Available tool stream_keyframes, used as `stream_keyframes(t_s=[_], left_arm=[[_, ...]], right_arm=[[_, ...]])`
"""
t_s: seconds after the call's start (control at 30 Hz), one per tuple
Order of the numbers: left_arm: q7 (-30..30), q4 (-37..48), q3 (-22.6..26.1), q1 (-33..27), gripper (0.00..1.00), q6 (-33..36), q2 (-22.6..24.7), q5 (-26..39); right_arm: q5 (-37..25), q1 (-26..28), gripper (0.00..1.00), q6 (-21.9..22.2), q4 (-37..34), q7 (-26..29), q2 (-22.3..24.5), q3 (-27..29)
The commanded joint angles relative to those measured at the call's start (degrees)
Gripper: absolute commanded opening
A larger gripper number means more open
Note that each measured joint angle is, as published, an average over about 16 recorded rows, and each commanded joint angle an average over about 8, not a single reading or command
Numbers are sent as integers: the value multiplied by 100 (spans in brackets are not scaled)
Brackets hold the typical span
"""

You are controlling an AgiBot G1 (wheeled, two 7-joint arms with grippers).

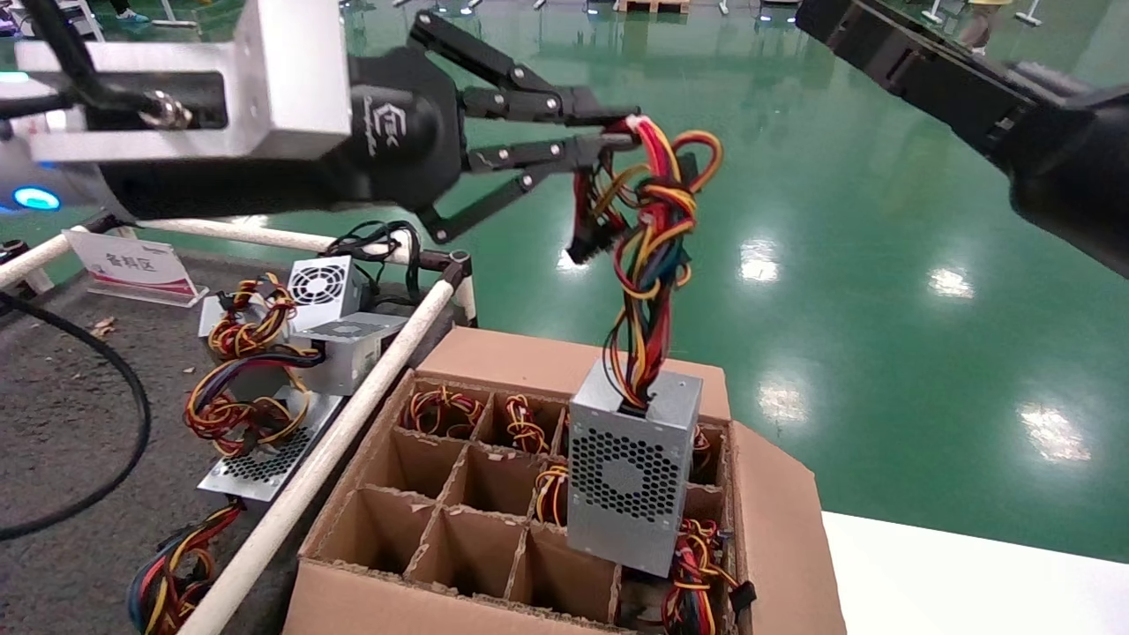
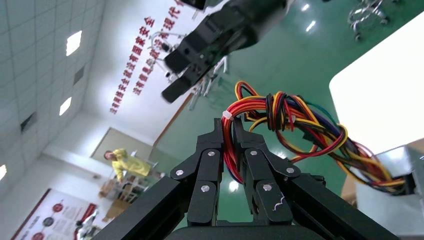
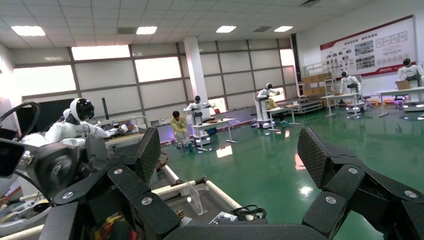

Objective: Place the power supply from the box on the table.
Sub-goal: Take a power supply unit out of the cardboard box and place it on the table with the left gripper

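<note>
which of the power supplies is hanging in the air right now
The power supply dangling over the box, held by its wire bundle in the left hand; the others rest on the table or in the box.

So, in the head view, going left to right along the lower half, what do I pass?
Black cable → power supplies on the table → white rail → box → hanging power supply → white tabletop.

White label sign [image 1: 132, 265], black cable [image 1: 123, 388], glossy green floor [image 1: 882, 265]
</note>
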Motion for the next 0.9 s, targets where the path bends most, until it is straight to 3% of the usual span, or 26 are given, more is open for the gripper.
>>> stream_keyframes(t_s=[0.03, 0.9], left_arm=[[21, 23, -13, -73, 0, -22, -23, 39], [184, 841, 98, -957, 0, -455, -522, 937]], right_arm=[[0, 0, 100, 0, 0, 0, 0, 0], [0, 0, 100, 0, 0, 0, 0, 0]])
